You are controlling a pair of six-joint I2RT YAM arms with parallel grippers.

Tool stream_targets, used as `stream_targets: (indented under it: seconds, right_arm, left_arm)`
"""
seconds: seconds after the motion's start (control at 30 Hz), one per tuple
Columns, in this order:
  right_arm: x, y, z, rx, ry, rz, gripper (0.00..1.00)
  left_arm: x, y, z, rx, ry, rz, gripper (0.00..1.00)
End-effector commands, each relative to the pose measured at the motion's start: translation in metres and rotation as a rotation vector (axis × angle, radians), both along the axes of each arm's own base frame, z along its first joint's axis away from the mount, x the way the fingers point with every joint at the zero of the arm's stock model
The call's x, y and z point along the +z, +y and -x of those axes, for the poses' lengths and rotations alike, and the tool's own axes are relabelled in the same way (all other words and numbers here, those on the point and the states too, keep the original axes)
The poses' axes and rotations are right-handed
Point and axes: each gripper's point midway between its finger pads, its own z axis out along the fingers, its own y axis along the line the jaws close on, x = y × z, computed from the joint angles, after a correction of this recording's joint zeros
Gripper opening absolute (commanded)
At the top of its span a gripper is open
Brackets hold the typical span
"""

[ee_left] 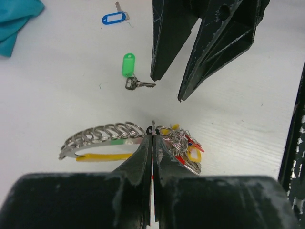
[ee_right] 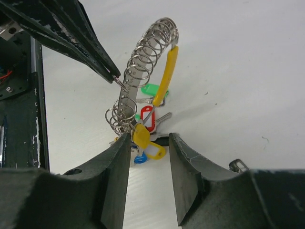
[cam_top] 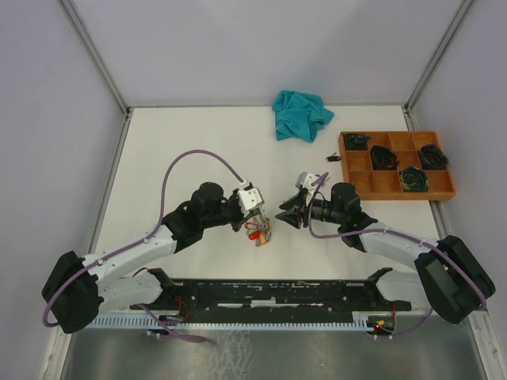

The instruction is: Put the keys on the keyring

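Both arms were angled inward, tips met mid-worktop toward the near edge. Left gripper [ee_left: 152,136] was clamped tight on the keyring [ee_left: 102,133], with tagged keys [ee_right: 148,123] bunched on it. Right gripper [ee_right: 148,143] was held partly open just beside, nothing gripped. In the left wrist view were 2 loose ones seen: green-tagged key [ee_left: 128,69] and blue-tagged key [ee_left: 114,18].

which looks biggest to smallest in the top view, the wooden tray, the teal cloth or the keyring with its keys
1. wooden tray, clearly the largest
2. teal cloth, bunched up and well under the tray's footprint
3. keyring with its keys, smallest by far, though lifted slightly nearer the camera
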Motion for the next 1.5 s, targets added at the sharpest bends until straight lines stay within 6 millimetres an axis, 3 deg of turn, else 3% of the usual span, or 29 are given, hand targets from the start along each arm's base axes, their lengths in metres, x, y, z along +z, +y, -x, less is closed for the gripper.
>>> stream_targets:
  seconds: [0.0,0.33,0.53,0.87,1.33,1.47]
  right_arm:
    - [0.018,0.003,-0.013,-0.045,0.032,-0.027,0.46]
    - [0.024,0.018,0.004,0.134,-0.136,-0.105,0.45]
    - [0.026,0.033,0.007,0.242,-0.214,-0.124,0.37]
    - [0.016,0.045,0.006,0.284,-0.218,-0.073,0.34]
    - [0.004,0.051,0.008,0.311,-0.177,-0.061,0.20]
    - [0.003,0.052,0.007,0.311,-0.176,-0.060,0.08]
  left_arm:
    - [0.005,0.002,-0.004,-0.098,-0.119,-0.148,0.03]
    - [0.008,-0.004,-0.010,-0.200,-0.235,-0.254,0.03]
    - [0.005,-0.007,-0.008,-0.207,-0.186,-0.274,0.03]
    - [0.007,-0.013,-0.012,-0.184,-0.125,-0.285,0.03]
    - [0.012,-0.017,-0.006,-0.198,-0.121,-0.233,0.03]
    - [0.011,-0.019,-0.003,-0.216,-0.116,-0.220,0.03]
